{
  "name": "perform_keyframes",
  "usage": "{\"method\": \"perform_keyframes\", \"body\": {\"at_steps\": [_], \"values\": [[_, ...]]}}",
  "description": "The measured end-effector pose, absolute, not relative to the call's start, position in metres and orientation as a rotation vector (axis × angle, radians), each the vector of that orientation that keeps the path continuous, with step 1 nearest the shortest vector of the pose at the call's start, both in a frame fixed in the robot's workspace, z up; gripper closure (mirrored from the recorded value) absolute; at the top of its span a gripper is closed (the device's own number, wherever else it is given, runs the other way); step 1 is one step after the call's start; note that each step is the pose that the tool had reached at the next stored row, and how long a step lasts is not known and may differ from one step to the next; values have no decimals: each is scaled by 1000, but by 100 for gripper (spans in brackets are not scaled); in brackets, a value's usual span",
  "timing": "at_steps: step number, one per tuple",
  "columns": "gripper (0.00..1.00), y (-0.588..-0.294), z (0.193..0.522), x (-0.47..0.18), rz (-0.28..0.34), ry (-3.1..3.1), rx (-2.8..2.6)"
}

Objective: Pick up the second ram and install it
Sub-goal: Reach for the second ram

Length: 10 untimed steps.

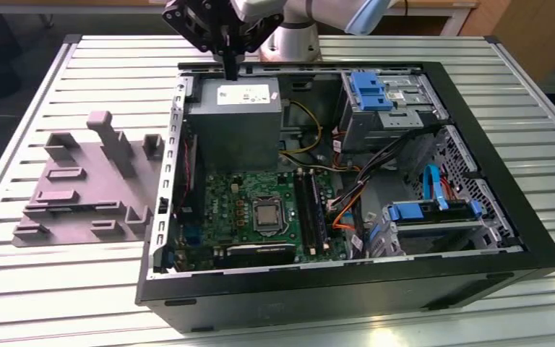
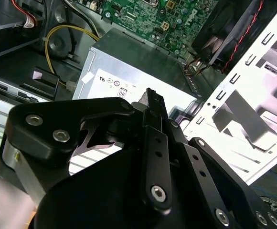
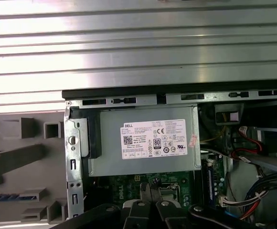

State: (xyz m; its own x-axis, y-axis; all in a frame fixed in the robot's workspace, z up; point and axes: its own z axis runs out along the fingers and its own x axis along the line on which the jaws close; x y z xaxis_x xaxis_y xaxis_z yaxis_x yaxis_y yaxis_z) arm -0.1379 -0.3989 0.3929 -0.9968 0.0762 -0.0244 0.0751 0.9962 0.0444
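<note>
1. Motherboard (image 1: 258, 217) lies flat in the open computer case (image 1: 355, 289), toward the near edge of the tabletop (image 1: 84, 289). Its long black slots (image 1: 303, 210) run from near edge to far edge, across the slats.
2. Beside the case, toward the tabletop's edge on the exterior view's left, lies a grey holder (image 1: 75, 210). In the first wrist view the second ram (image 3: 9, 196), as I judge it, is the thin blue-green strip resting in that holder. Its long axis runs along the slats, crosswise to the slots.
3. Farther back, a grey power supply (image 1: 234, 123) sits in the case's far part.
4. Above the supply's far rim hangs the end effector (image 1: 229, 74), its fingers pressed together with nothing visible between them. The ram lies well apart from it, off toward the exterior view's left edge and nearer the near edge.
</note>
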Motion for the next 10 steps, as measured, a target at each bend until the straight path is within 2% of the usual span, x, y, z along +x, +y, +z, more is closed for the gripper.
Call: {"method": "perform_keyframes", "body": {"at_steps": [10], "values": [[89, -399, 393, -141, 68, 3112, 118]]}}
